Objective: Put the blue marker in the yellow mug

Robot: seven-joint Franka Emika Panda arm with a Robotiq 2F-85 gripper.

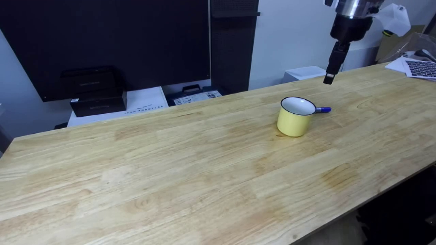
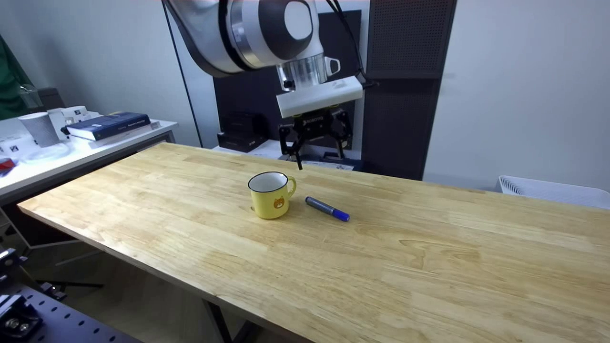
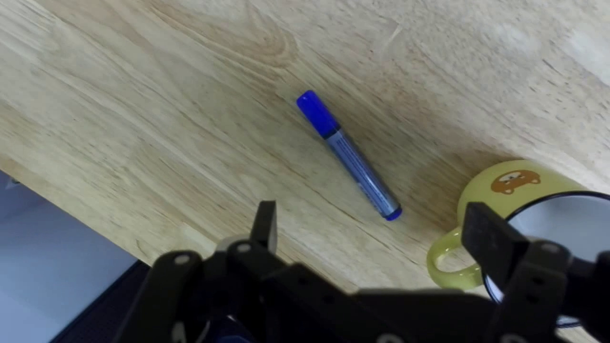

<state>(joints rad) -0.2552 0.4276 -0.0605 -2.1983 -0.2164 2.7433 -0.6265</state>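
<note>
The blue marker [image 3: 351, 156] lies flat on the wooden table, with a bright blue cap and a greyish-blue body. In an exterior view it lies beside the mug on its handle side [image 2: 327, 209]; in an exterior view the mug partly hides it, and mainly the blue cap shows [image 1: 324, 110]. The yellow mug [image 2: 270, 204] stands upright, pale inside, with a dark rim and a bear face. It also shows in an exterior view [image 1: 292, 123] and at the lower right of the wrist view [image 3: 483, 183]. My gripper [image 3: 371, 205] is open and empty, above the table [image 2: 321, 162] [image 1: 328, 79].
The wooden table [image 1: 153, 177] has its back edge near the wall. A keyboard [image 1: 422, 69] and papers lie at its far end in an exterior view. A side table holds a blue book [image 2: 109, 125] and a grey cup [image 2: 40, 129]. A white bin [image 2: 553, 190] stands behind the table.
</note>
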